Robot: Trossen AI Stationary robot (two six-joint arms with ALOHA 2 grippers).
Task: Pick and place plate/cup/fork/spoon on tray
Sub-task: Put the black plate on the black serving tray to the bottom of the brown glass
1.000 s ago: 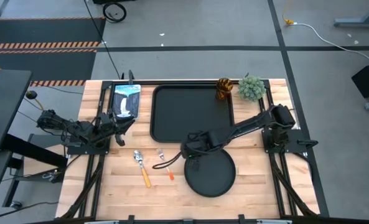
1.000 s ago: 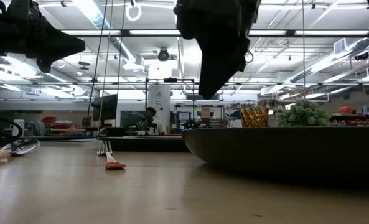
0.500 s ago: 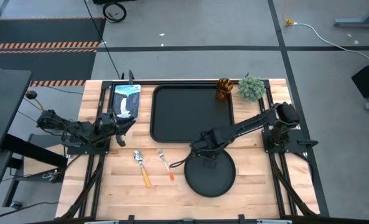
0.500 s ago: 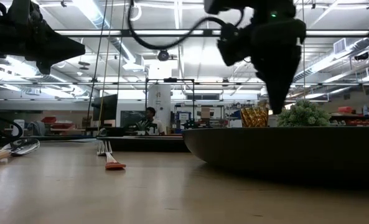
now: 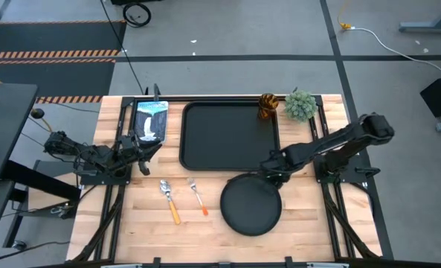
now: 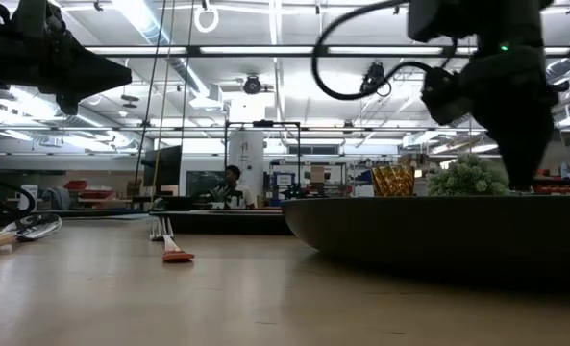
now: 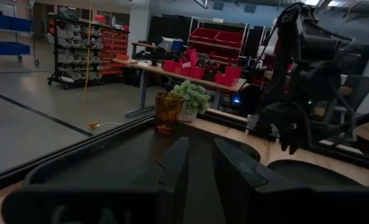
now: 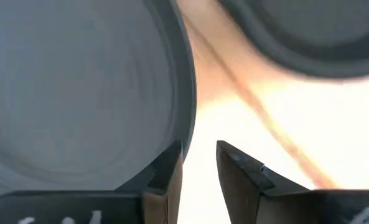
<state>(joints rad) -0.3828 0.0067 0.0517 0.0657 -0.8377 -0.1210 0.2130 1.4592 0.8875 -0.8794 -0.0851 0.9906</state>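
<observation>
The black rectangular tray [image 5: 229, 136] lies at the table's far edge, the amber textured cup [image 5: 268, 106] upright just inside its far right corner. The round matte black plate [image 5: 250, 206] lies flat near the front edge. Left of it lie the red-handled fork [image 5: 198, 196] and yellow-handled spoon [image 5: 169, 200].

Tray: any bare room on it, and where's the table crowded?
The tray is bare except its far-right corner, where the cup stands by the plant. Bare wood lies near-left of the spoon and fork. It is crowded between the tray and plate, where the right gripper hovers at the plate's rim.
</observation>
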